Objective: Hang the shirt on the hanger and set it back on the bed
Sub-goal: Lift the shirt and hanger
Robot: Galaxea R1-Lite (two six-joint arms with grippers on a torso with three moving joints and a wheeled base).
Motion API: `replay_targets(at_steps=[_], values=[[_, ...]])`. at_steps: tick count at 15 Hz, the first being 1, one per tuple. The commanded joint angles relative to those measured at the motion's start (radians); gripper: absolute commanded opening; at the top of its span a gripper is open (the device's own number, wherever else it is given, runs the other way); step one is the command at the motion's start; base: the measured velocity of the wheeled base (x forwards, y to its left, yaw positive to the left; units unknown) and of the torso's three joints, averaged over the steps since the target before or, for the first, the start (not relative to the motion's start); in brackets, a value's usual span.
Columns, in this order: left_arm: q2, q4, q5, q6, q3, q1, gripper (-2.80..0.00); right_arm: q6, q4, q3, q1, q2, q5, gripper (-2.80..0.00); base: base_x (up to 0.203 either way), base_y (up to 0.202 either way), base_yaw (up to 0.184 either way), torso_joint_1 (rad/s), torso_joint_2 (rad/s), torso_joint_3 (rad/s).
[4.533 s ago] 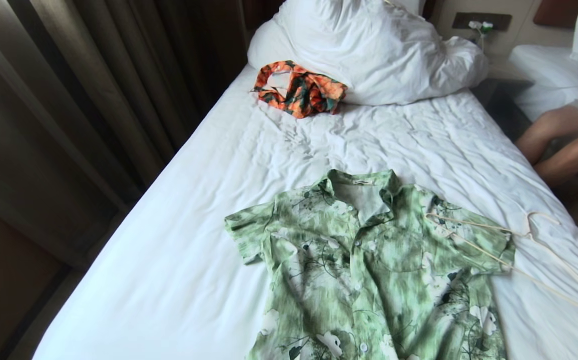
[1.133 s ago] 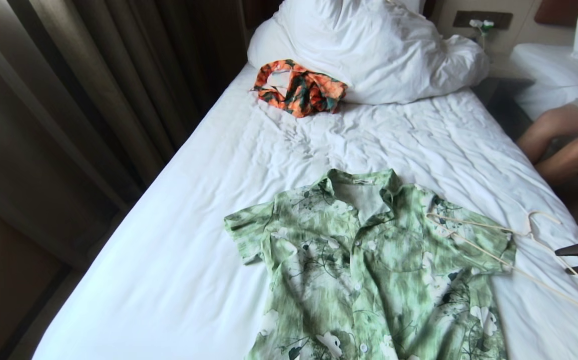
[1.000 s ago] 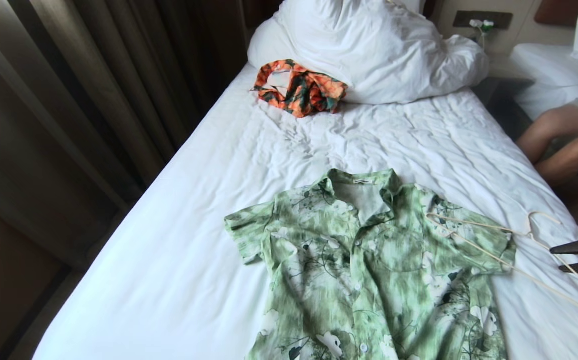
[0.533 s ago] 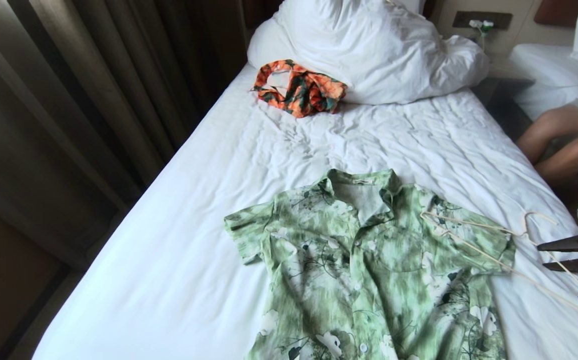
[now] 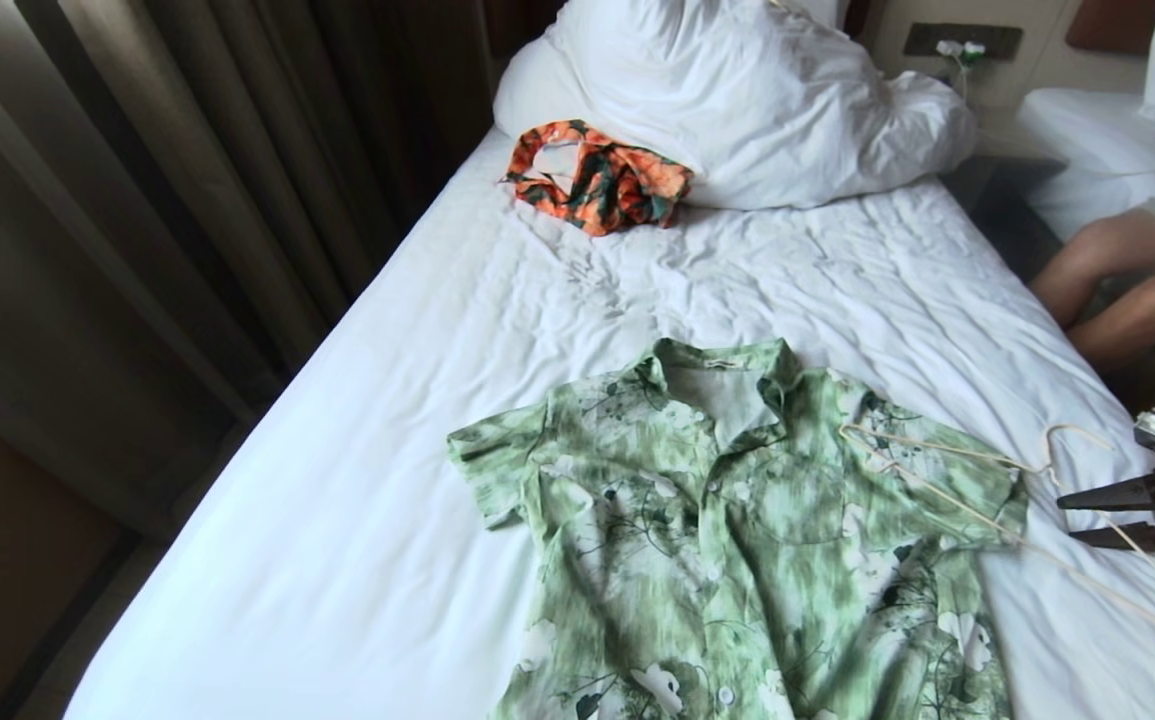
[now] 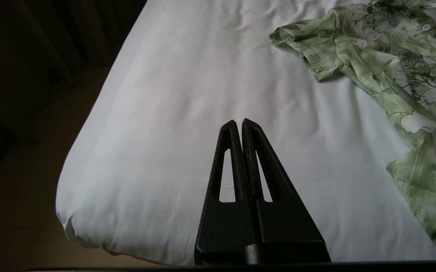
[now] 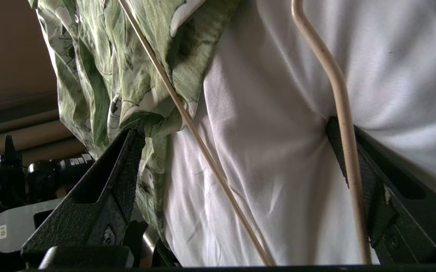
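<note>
The green and white floral shirt lies flat and buttoned, collar up, on the bed. The cream wire hanger rests on the sheet with one end across the shirt's sleeve. Its hook points toward the pillows. My right gripper comes in low from the right edge, open, just below the hook. In the right wrist view the gripper straddles two hanger wires; one wire lies against a finger, and the shirt is beyond. My left gripper hangs shut over bare sheet, left of the shirt.
An orange and dark green garment lies by the white pillows and duvet at the head. Dark curtains run along the bed's left side. A person's legs show in the gap before a second bed at the right.
My right gripper has come into view from the right edge and moved left to the hanger's neck, staying open. The hanger has shifted slightly left. The left gripper and shirt are unmoved.
</note>
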Motion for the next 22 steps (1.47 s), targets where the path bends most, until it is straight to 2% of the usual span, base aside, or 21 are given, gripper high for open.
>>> replay_targets(at_steps=[1, 8, 9, 10, 22], values=[[-0.002, 0.0, 0.001, -0.001, 0.002, 0.001, -2.8, -0.005, 0.01, 0.013, 0.01, 0.005, 0.005, 0.0, 0.0, 0.0, 0.0, 0.0, 0.0, 0.0], [-0.002, 0.0, 0.001, -0.001, 0.002, 0.0, -2.8, -0.008, 0.007, 0.015, 0.016, 0.007, 0.003, 0.0, 0.0, 0.0, 0.0, 0.0, 0.0, 0.0], [-0.002, 0.0, 0.001, -0.001, 0.002, 0.0, -2.8, -0.008, 0.007, 0.015, 0.018, 0.007, 0.002, -1.66, 0.0, 0.0, 0.0, 0.0, 0.0, 0.0], [-0.002, 0.0, 0.001, -0.001, 0.002, 0.001, -2.8, -0.008, 0.007, 0.015, 0.018, 0.007, 0.002, -2.8, 0.0, 0.0, 0.0, 0.0, 0.0, 0.0], [-0.002, 0.0, 0.001, -0.001, 0.002, 0.001, -2.8, -0.01, 0.007, 0.005, 0.006, -0.029, -0.005, -2.8, 0.0, 0.0, 0.0, 0.0, 0.0, 0.0]])
